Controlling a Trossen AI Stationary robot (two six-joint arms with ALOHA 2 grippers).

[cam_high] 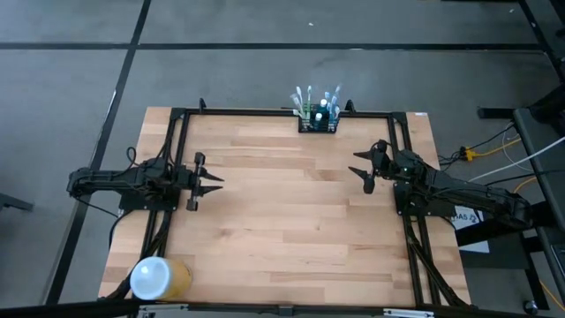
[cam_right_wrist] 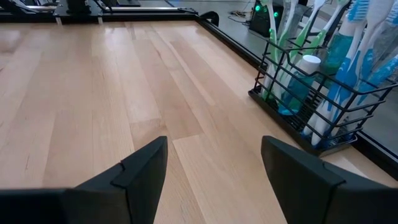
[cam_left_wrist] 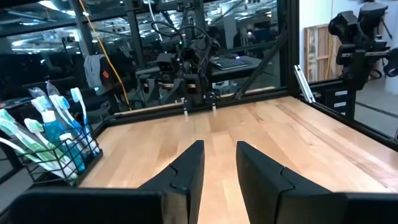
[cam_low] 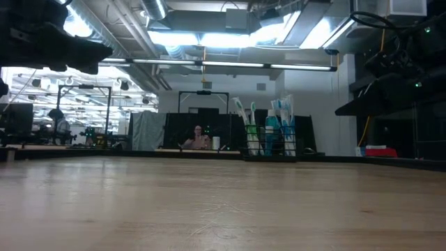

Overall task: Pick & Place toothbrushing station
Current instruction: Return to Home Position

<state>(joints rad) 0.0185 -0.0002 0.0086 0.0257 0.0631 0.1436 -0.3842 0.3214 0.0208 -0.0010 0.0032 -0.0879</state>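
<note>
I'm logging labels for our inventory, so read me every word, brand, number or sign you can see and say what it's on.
Nothing can be read in any view.
White tag just off the right edge of the table: dark marks, too small to read.
Tubes in the black rack: any print is too blurred to read.

I count one light wooden desk point(cam_high: 291, 221). On it stand one black wire rack-like toothbrushing station point(cam_high: 318, 124) at the far edge and one yellow cylinder with a white top point(cam_high: 159, 277) at the near left corner. The rack holds green toothbrushes point(cam_left_wrist: 28, 142) and blue toothbrushes point(cam_left_wrist: 78, 106), at least two of each; they overlap too much for a firm tally. There are two grippers, the left gripper point(cam_left_wrist: 217, 148) and the right gripper point(cam_right_wrist: 214, 142), each with two fingers. One person point(cam_low: 200, 138) is in the room beyond.
</note>
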